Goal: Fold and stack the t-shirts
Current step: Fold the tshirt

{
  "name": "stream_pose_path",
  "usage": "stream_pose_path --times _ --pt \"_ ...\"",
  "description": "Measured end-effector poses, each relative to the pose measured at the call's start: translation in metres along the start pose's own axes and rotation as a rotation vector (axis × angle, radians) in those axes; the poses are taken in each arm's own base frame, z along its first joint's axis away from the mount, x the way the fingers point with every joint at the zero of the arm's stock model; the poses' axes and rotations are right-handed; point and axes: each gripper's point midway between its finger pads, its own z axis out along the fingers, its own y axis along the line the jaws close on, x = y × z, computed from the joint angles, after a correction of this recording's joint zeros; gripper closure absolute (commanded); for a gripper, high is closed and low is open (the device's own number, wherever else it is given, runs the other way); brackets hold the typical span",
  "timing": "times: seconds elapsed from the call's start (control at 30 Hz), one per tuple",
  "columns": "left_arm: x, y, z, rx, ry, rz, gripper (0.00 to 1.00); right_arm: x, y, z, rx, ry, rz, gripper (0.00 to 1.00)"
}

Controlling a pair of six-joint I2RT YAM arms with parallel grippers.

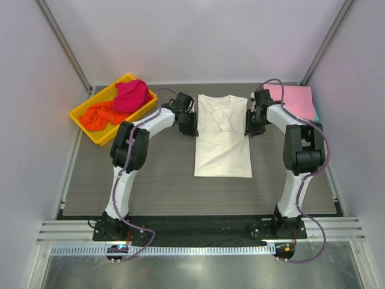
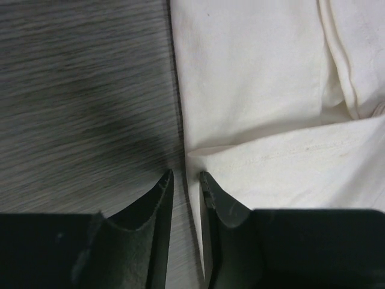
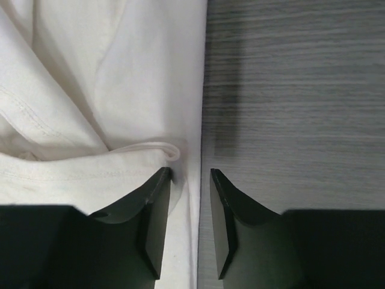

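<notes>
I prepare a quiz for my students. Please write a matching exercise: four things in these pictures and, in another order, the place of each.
Things: 1 cream-white t-shirt; 2 pink t-shirt; 3 magenta t-shirt; 4 orange t-shirt.
Places: A yellow tray, right half; B far right of the table; C tray's left half; D between left gripper and right gripper.
Pairs: 1-D, 2-B, 3-A, 4-C.

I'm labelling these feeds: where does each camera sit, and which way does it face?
Top: above and behind, looking down on the table; left arm and right arm show.
Left wrist: looks down at the cream shirt's edge; left gripper shows.
Right wrist: looks down at its opposite edge; right gripper shows.
Shared: the cream shirt.
</notes>
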Motion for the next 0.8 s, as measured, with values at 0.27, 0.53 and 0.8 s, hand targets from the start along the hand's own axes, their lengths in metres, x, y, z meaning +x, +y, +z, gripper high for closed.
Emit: stream_pose_path --times 0.27,0.53,0.8 --pt "-0.007 -0.006 -0.028 -0.024 -0.015 0.002 0.68 -0.011 0.013 -0.062 -0.032 -0.058 0.062 0.65" --pt "0.011 -0.041 -0.078 0.063 -0.047 0.031 0.69 0.012 0.03 -0.07 -0.122 -0.022 0.13 0.7" --pt "0.095 -0.033 -0.053 0.028 0.118 0.002 0.69 0.114 0.013 -0.041 -0.052 0.213 0.216 0.64"
